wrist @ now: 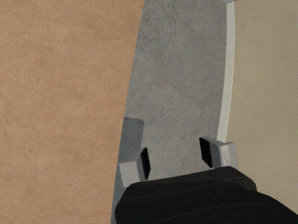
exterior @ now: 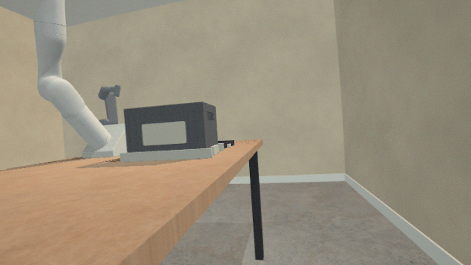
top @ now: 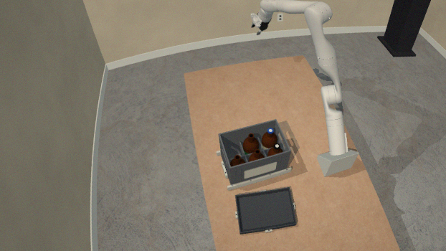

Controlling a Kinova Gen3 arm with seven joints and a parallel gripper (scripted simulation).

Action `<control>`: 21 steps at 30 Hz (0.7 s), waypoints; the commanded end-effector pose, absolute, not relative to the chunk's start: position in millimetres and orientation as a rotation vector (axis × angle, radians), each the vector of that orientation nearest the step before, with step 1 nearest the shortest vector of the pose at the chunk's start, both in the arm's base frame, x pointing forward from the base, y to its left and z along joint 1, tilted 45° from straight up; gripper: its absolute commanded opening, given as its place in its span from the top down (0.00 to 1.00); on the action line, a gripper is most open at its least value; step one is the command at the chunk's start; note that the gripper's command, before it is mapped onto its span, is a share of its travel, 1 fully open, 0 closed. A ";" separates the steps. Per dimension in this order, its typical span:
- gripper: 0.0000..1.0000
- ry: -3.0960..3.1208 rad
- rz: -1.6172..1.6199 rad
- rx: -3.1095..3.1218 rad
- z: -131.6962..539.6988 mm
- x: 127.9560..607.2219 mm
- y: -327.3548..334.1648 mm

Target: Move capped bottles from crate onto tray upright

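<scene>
A dark grey crate (top: 254, 150) stands on the wooden table and holds several brown bottles. One bottle has a blue cap (top: 270, 131) and one has a white cap (top: 276, 145). Three others, such as one at the back (top: 251, 142), show open necks. The empty dark tray (top: 265, 210) lies just in front of the crate. My gripper (top: 259, 30) is open and empty, high up beyond the far end of the table, far from the crate. In the wrist view the open fingers hang over the floor beside the table edge. The crate also shows from the side (exterior: 171, 126).
The arm's base (top: 337, 161) stands right of the crate. A black pillar (top: 405, 26) stands at the far right of the room. The table edge (exterior: 212, 189) runs close beside the crate in the exterior view.
</scene>
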State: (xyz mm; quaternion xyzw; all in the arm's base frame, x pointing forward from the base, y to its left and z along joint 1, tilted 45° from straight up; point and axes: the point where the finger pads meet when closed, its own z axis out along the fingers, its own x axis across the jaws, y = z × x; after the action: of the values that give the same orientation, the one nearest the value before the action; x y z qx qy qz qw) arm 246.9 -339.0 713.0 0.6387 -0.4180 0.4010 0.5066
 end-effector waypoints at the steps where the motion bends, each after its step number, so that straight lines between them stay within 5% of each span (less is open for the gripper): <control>1: 0.00 -1.006 0.968 1.539 714.0 247.2 -338.3; 21: 0.00 -0.969 0.941 1.580 703.1 254.9 -337.6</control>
State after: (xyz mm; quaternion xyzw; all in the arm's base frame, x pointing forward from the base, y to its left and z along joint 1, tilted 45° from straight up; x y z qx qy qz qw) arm 251.6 -337.6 710.6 0.6443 -0.4114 0.3990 0.5064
